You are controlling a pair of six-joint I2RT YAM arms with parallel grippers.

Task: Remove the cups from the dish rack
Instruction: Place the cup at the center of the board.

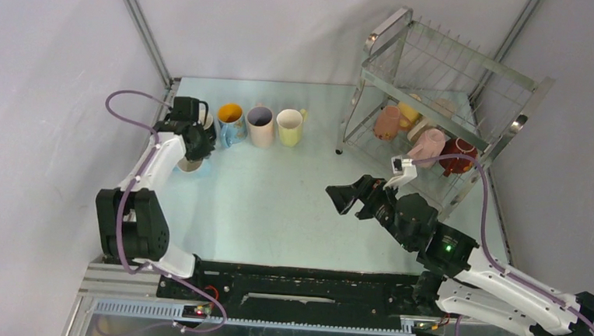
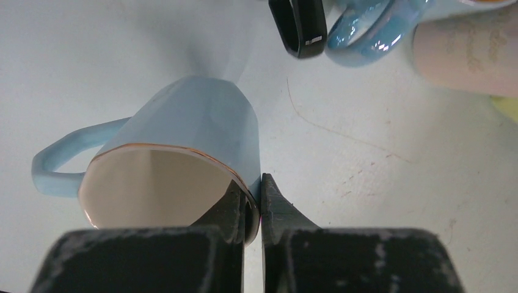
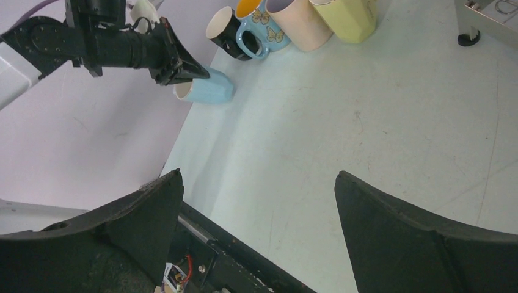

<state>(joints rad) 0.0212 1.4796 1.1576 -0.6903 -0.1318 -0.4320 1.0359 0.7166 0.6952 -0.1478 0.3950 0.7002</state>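
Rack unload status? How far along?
Done: four cups stand in a row at the table's left. In hand: left pincer shut on the rim of a light blue mug, beside that row. Left: about five more cups in the dish rack; right pincer open, empty.

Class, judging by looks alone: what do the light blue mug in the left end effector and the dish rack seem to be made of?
The light blue mug: probably glazed ceramic; smooth glossy faceted wall, cream inside, thin gold rim line.
The dish rack: metal wire, likely chromed or stainless steel; thin rods, bright reflective end frames.
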